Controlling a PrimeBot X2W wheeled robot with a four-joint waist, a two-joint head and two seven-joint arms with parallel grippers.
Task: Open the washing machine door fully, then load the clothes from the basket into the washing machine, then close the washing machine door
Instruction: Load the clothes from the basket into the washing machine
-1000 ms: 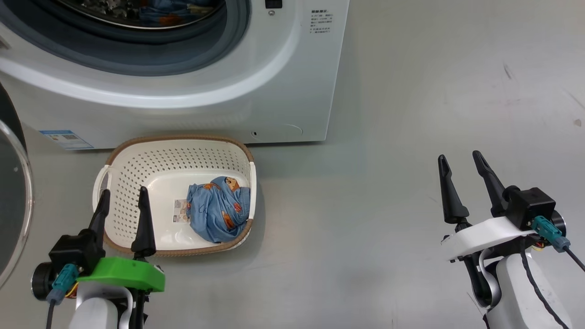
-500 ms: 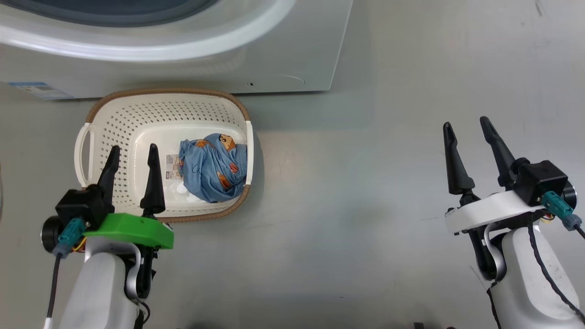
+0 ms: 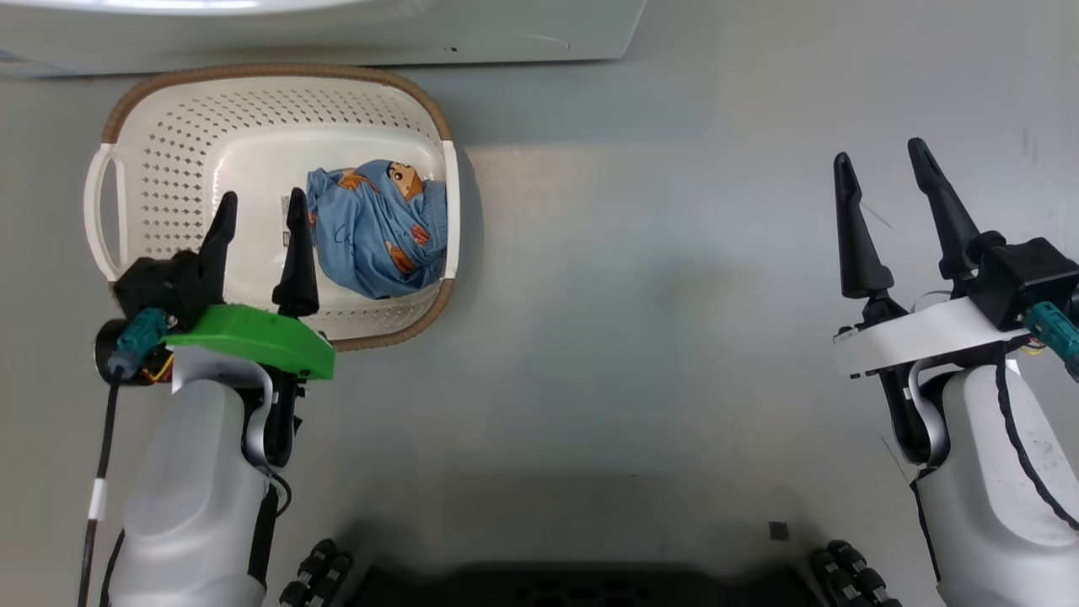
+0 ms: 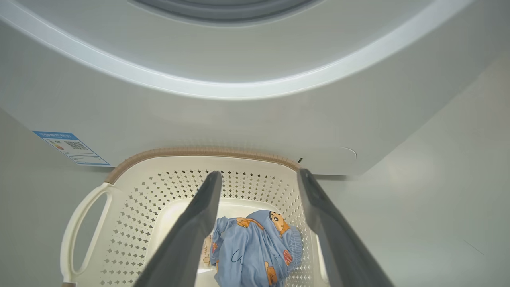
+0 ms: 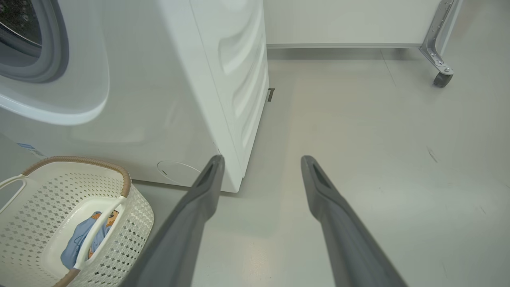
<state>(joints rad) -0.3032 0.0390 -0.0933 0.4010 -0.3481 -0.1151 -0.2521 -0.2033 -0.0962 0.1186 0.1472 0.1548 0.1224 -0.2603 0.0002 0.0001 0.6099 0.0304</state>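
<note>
The cream perforated basket (image 3: 253,72) with its brown rim stands on the floor against the front of the white washing machine (image 3: 506,34). One bundle of light blue cartoon-print clothes (image 3: 375,228) lies in the basket's right half. My left gripper (image 3: 262,198) hovers open over the basket's near side, its right finger just left of the clothes. The left wrist view looks down on the clothes (image 4: 251,251) between my open left gripper (image 4: 259,173). My right gripper (image 3: 879,152) is open and empty over bare floor, far right. The washing machine door is out of view.
Grey floor (image 3: 657,295) stretches between the basket and my right arm. The machine's corner (image 5: 235,175) lies just ahead-left of my right gripper (image 5: 261,158). A metal leg with a caster (image 5: 442,77) stands at the far wall. My dark base (image 3: 573,590) fills the bottom edge.
The head camera has tilted down, so the machine and basket slid up the picture. My left gripper has moved over the basket towards the clothes. Both grippers stay open.
</note>
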